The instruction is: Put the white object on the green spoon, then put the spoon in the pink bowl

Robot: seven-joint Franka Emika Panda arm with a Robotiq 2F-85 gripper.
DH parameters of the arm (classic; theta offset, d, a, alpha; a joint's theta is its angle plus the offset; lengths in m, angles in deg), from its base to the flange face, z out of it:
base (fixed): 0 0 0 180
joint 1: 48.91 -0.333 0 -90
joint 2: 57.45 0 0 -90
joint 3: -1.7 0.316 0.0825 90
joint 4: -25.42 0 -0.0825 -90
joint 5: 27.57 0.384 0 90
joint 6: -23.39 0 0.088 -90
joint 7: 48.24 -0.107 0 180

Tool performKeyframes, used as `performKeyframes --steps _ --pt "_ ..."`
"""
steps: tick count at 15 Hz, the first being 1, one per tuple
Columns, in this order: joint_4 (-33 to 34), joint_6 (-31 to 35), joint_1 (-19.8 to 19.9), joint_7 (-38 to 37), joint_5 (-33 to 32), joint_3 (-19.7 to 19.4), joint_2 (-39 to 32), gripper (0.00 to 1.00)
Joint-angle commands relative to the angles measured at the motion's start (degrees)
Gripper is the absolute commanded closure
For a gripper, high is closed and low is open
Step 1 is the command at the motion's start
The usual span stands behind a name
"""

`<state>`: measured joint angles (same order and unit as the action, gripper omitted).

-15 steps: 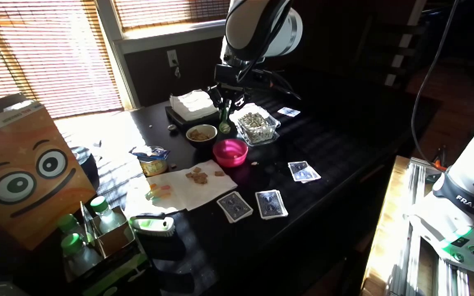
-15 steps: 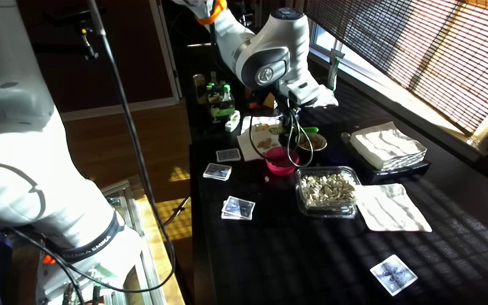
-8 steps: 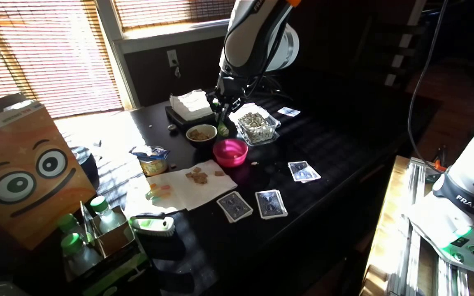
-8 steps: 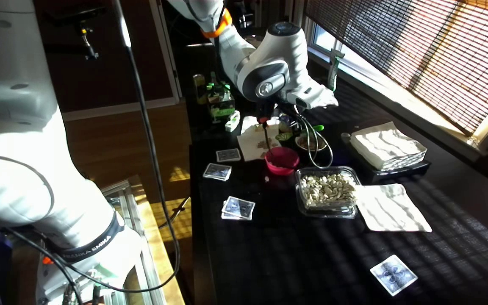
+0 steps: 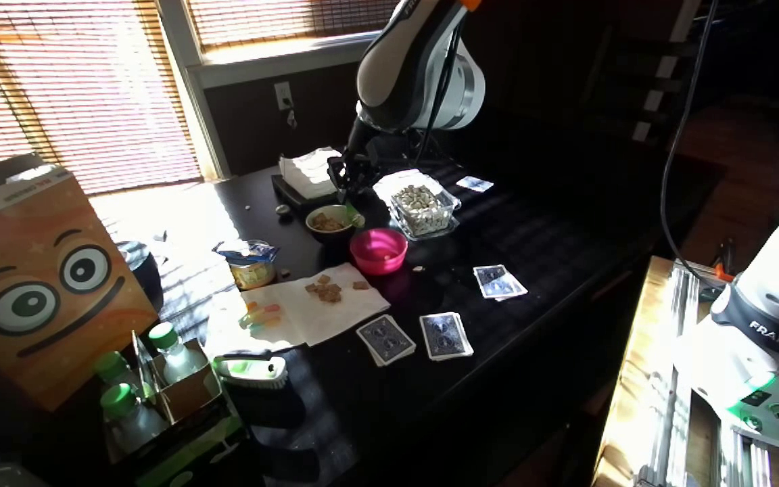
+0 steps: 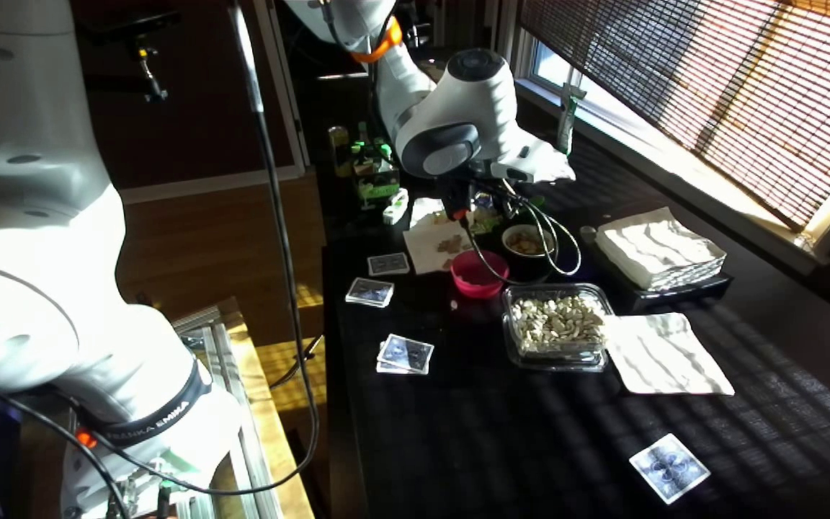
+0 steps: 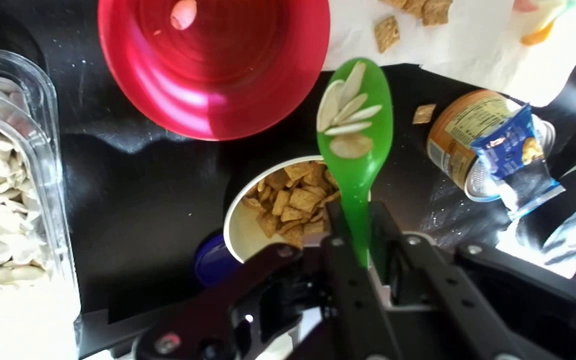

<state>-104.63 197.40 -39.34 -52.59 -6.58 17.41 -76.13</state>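
Note:
In the wrist view, my gripper is shut on the handle of the green spoon. Several white seeds, matching the white object, lie in the spoon's head. The pink bowl stands just left of the spoon head there, with one pinkish seed inside. An exterior view has the gripper behind the pink bowl, with the spoon pointing down by the cereal bowl's rim. The arm and cables hide much of the gripper in an exterior view, where the pink bowl shows plainly.
A dark bowl of cereal lies beneath the spoon. Beside it stands a clear tub of seeds. A can, napkins with cereal pieces, card stacks and a napkin stack are around.
My gripper has swung with the spoon away from the seed tub toward the cereal bowl. The spoon has gone from beside that bowl to its rim. The pink bowl has not moved.

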Motion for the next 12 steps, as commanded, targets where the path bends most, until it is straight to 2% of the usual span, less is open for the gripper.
performKeyframes --steps 1,7,12 --pt "1.7 1.7 7.0 8.1 3.0 6.8 -2.7 0.96" --pt "1.6 3.9 15.2 15.8 1.7 13.6 -5.1 0.96" --pt "0.9 6.1 25.3 24.6 1.4 23.1 -8.2 0.96"
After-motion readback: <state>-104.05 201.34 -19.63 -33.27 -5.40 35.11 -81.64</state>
